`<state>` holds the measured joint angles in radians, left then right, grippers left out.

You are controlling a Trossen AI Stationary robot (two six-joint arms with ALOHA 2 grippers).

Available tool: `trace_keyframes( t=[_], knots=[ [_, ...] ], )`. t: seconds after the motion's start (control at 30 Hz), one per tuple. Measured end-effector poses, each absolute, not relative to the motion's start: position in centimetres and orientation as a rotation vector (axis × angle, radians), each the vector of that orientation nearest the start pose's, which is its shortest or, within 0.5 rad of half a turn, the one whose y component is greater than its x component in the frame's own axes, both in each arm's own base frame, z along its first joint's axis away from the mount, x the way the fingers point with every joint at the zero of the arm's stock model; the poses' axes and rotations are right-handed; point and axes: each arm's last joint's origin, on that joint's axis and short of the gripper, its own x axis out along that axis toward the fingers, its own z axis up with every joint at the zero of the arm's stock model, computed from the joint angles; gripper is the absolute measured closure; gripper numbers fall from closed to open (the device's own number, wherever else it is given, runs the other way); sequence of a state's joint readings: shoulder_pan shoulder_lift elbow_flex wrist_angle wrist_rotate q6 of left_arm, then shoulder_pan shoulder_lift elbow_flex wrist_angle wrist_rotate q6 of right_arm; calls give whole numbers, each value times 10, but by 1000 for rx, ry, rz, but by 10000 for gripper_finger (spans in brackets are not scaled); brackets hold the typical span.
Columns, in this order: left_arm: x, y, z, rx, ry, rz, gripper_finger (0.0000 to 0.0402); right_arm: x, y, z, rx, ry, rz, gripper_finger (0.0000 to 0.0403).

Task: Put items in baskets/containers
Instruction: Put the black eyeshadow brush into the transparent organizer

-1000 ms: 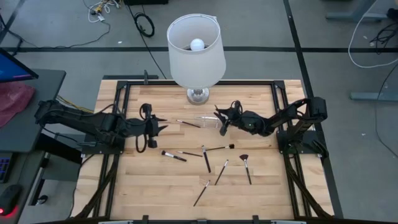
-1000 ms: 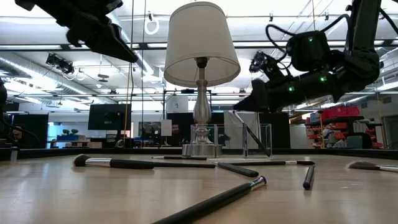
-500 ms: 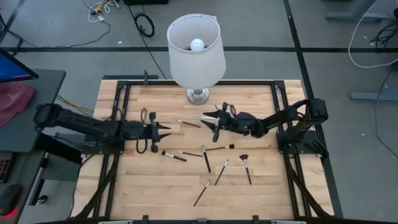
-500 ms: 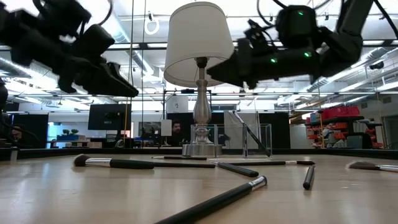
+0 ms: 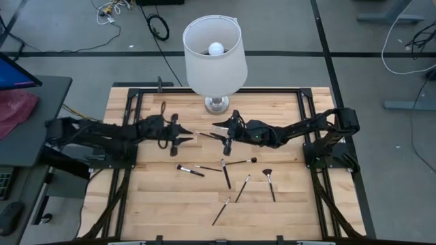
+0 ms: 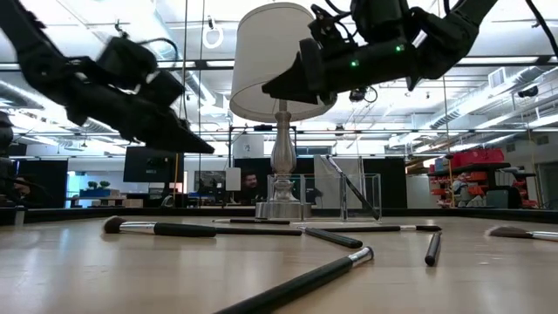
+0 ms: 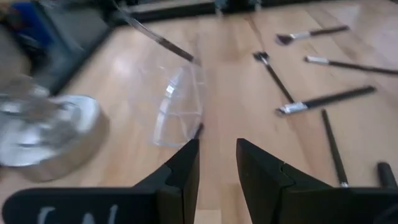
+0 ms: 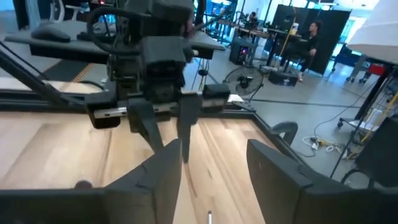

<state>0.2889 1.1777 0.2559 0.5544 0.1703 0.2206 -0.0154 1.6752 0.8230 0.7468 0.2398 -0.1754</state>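
Several thin makeup brushes (image 5: 225, 173) lie flat on the wooden table, among them a fan-shaped one (image 5: 268, 177) and one (image 5: 204, 135) between my grippers. The small clear box (image 6: 344, 195) stands next to the lamp base, and one dark brush (image 6: 347, 185) leans inside it. The box also shows in the left wrist view (image 7: 179, 113). My left gripper (image 5: 185, 133) is open and empty above the table, left of the box. My right gripper (image 5: 222, 135) is open and empty, raised above the box area and facing the left gripper.
A tall lamp with a white shade (image 5: 214, 47) stands on its metal base (image 5: 216, 104) at the table's far middle, close behind both grippers. Free wood lies at the table's near left and near right.
My left gripper has gone toward the table's right and a little toward the far edge, and it has come lower. My right gripper has gone toward the table's left and risen, so the two now face each other closely. The brushes and the box have stayed put.
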Motion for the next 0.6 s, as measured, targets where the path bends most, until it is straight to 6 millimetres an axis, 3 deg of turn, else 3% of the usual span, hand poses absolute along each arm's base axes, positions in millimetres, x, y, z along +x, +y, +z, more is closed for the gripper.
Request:
trace_keyframes(
  t=[0.13,0.37,0.6],
  knots=[
    [213,65,144,135,434,1,291,349,-12,211,-207,134,-247,222],
    [234,90,125,114,510,32,291,349,-13,208,-210,159,-244,223],
    [243,107,102,60,604,56,291,348,-13,203,-213,212,-239,223]
  ],
)
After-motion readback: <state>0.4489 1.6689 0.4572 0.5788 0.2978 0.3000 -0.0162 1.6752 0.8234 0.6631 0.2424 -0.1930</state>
